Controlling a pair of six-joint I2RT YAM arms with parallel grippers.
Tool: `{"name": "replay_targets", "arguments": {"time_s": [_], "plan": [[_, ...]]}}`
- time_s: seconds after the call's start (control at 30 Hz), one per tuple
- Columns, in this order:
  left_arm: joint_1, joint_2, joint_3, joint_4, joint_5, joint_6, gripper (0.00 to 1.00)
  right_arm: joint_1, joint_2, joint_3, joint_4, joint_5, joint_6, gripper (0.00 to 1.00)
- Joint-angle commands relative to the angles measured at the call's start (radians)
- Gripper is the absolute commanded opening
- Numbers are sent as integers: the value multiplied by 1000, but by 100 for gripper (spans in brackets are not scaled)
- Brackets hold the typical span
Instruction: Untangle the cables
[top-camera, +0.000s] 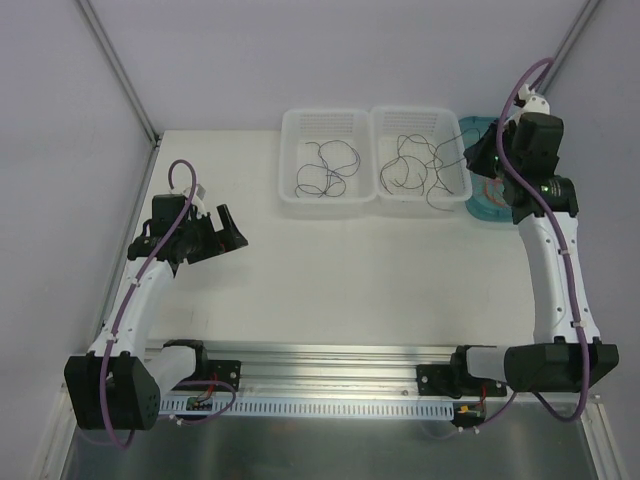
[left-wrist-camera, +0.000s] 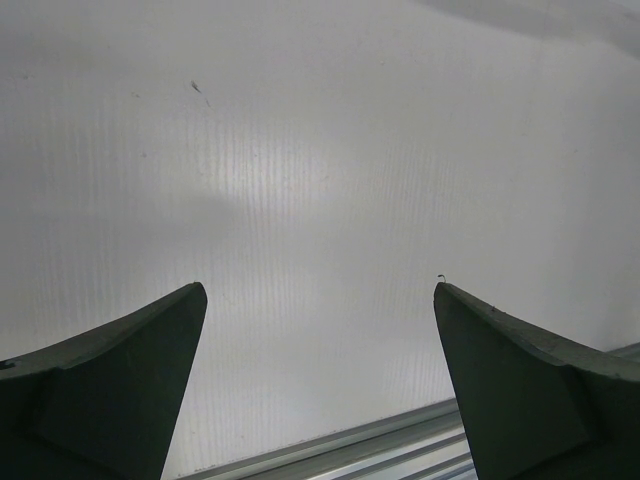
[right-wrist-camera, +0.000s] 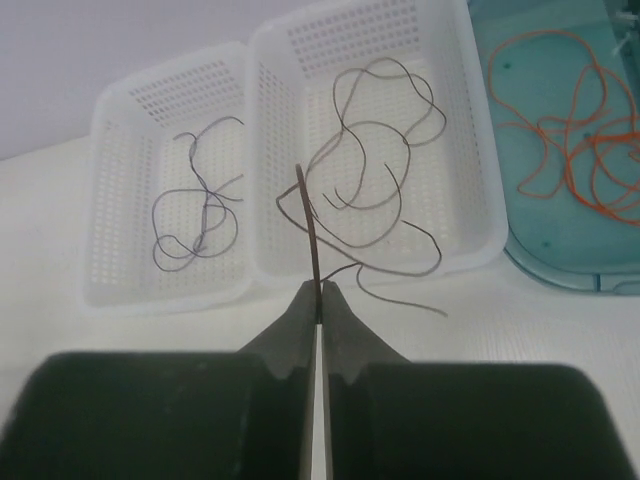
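Right wrist view: the right gripper (right-wrist-camera: 318, 292) is clenched on a dark cable (right-wrist-camera: 310, 225). The cable rises from between the fingertips and bends over at its top, in front of the right basket (right-wrist-camera: 465, 170). More dark cables (right-wrist-camera: 385, 150) lie in loose loops in that basket. One strand shows in front of its near wall, over the table (right-wrist-camera: 520, 330); whether it rests there cannot be told. The left basket (right-wrist-camera: 110, 190), touching the right one, holds a smaller dark loop (right-wrist-camera: 195, 220). Just beside the right basket, a teal tray (right-wrist-camera: 530, 240) holds orange cables (right-wrist-camera: 560, 120).

In the top view, the right arm (top-camera: 550, 260) covers much of the tray. The left gripper (top-camera: 222, 232) is well apart from the baskets, over bare table, released wide with nothing between its jaws. Its wrist view shows both fingers (left-wrist-camera: 120, 370) and a metal rail (left-wrist-camera: 380, 445) at the lower edge.
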Motion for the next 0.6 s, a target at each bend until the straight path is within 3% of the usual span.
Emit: {"name": "replay_targets", "arguments": {"time_s": [0.0,0.3,0.57], "plan": [[5,-14,-7,15,13,6,99,9,58,120,-49,-65,-16,1],[5,9,-2,15,21,6,99,9,260,289,170,-150,25,1],[7,28,-4,15,13,9,99,12,483,260,316,-124,10,1]]}}
